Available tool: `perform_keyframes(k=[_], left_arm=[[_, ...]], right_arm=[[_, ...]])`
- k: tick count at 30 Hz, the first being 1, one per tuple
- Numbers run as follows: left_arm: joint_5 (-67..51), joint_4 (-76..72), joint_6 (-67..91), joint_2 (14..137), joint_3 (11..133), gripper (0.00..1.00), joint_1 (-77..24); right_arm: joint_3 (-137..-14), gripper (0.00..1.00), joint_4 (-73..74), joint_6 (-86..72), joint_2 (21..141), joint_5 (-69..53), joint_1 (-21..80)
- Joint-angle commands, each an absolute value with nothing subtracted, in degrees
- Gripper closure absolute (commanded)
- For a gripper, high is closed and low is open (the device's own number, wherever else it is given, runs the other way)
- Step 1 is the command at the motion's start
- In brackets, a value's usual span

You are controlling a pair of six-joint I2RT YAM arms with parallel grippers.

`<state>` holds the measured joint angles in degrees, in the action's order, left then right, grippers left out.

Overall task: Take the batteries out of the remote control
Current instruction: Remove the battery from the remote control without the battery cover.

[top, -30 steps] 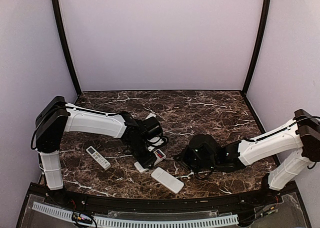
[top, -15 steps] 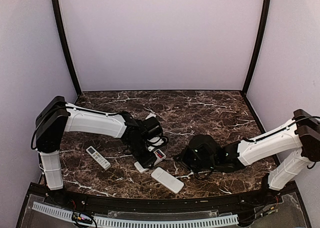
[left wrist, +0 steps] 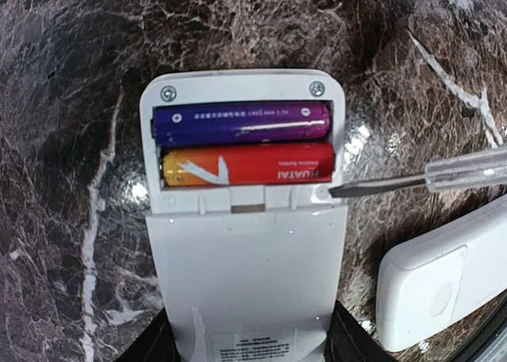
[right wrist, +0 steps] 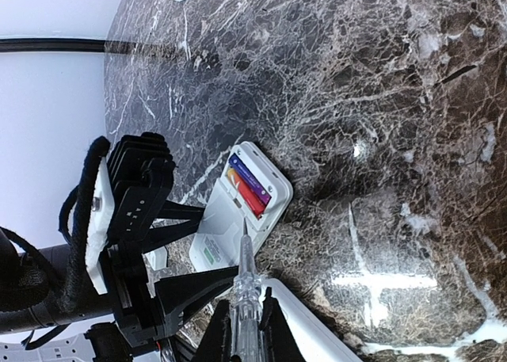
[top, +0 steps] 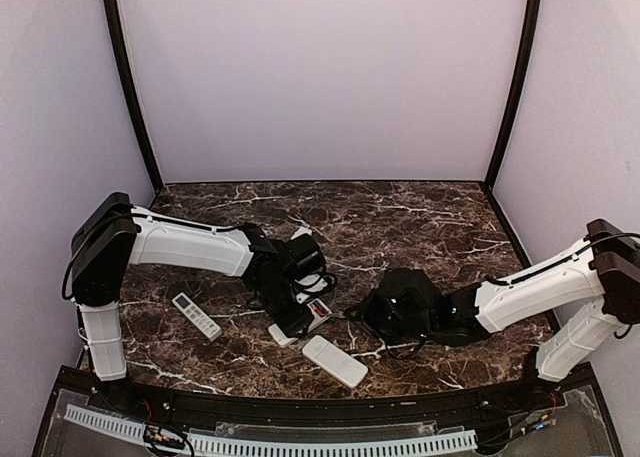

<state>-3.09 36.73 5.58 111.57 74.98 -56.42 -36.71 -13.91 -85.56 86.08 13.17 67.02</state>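
Marble table (top: 420, 217) | left pincer (left wrist: 252, 342) clasping remote (left wrist: 245, 259), batteries (left wrist: 245, 164) inside | right pincer (right wrist: 247, 330) clamped on screwdriver (right wrist: 245, 275)

Remote control (left wrist: 245, 251), lower end out of frame

The surface (left wrist: 63, 140) looks like dark veined stone, glossy. The remote control (left wrist: 245, 267) is smooth matt white plastic. The batteries (left wrist: 245, 165) have glossy wraps. The screwdriver (left wrist: 444, 176) has a clear plastic handle and a metal blade.
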Motion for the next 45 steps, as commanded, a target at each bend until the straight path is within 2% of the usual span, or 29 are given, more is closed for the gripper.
perform_keyframes(k=[1,9,33,37,45], left_arm=[[-4.14,34.44,4.54,114.86,74.88,0.9,-57.04],[-4.14,34.52,4.49,114.99,74.93,0.9,-57.04],[-4.48,34.61,4.44,114.96,75.1,0.9,-57.05],[-4.65,34.62,4.38,114.96,75.06,0.9,-57.09],[-4.88,34.56,4.31,115.02,75.06,0.91,-57.04]], right_arm=[[-36.34,1.0,-15.22,-84.97,86.07,14.33,67.53],[-36.91,1.0,-10.99,-87.18,86.02,14.11,67.53],[-37.62,1.0,-12.94,-85.76,88.6,14.07,66.79],[-37.22,1.0,-15.43,-84.9,88.93,14.15,66.63],[-33.51,1.0,-30.36,-82.78,89.21,15.96,66.39]])
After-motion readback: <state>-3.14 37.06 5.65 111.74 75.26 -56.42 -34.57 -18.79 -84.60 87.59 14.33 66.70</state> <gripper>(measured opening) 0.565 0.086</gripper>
